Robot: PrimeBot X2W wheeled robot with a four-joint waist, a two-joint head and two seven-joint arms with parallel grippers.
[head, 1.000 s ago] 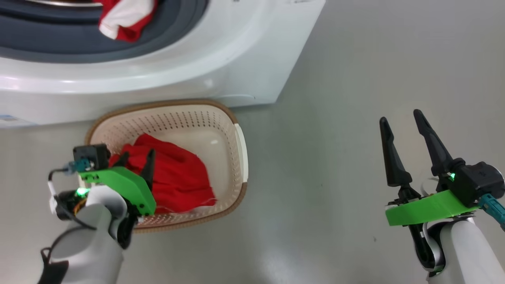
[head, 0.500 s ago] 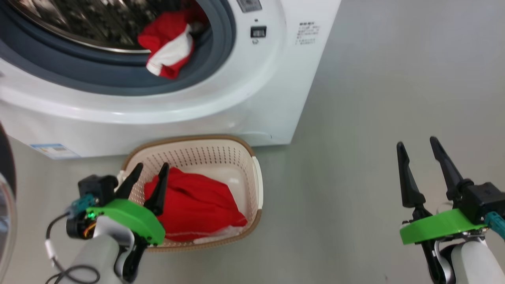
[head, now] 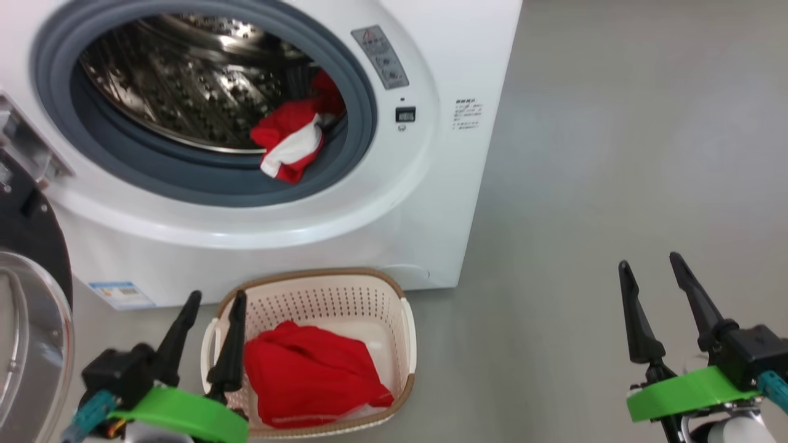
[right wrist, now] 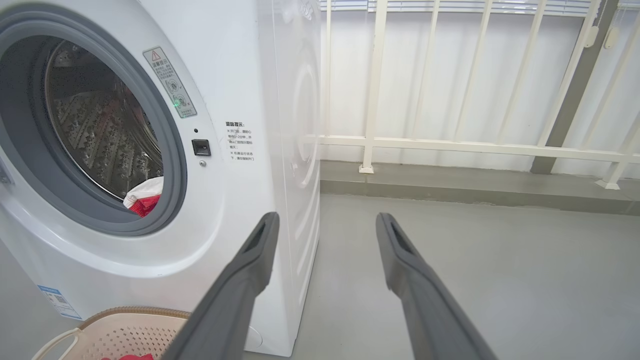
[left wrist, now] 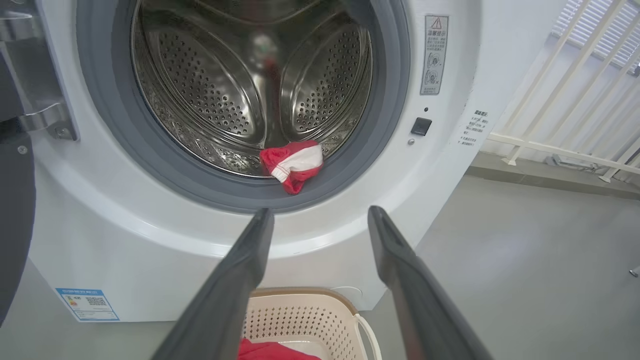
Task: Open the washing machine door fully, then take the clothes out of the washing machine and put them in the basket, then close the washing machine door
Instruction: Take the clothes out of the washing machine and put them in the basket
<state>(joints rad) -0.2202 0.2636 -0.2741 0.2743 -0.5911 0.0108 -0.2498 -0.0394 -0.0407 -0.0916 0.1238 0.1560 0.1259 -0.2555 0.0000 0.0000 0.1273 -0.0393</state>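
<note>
**Head and both wrist views: unloading, door open.** I take the washing machine (head: 258, 227) as my reference throughout.

The washing machine door (head: 34, 307) hangs swung out at the machine's left edge. Its black rim and clear glass bowl stand clear of the opening, and the steel drum (head: 184, 80) is exposed.

A red-and-white garment (head: 289, 144) lies at the lower right of the machine's opening. It is draped from the drum's lip onto the grey seal (head: 203, 184).

The basket (head: 320, 274) stands on the floor (head: 585, 184) just in front of the machine's lower panel, below the opening. To the basket's left, a blue label (head: 120, 294) sits on that panel. A crumpled red garment (head: 311, 378) lies inside the basket, with a little white showing at its near edge.

My left gripper (head: 217, 298) hangs in front of the machine, raised over the basket's left end. Its two fingers are spread apart with nothing between them. In the left wrist view they point at the machine's front just under the garment on the seal.

My right gripper (head: 650, 261) is off the machine's right front corner, over bare floor and well apart from the basket. Its fingers are likewise spread and empty.

In the right wrist view a white railing (right wrist: 450, 142) runs behind the machine's right side.
</note>
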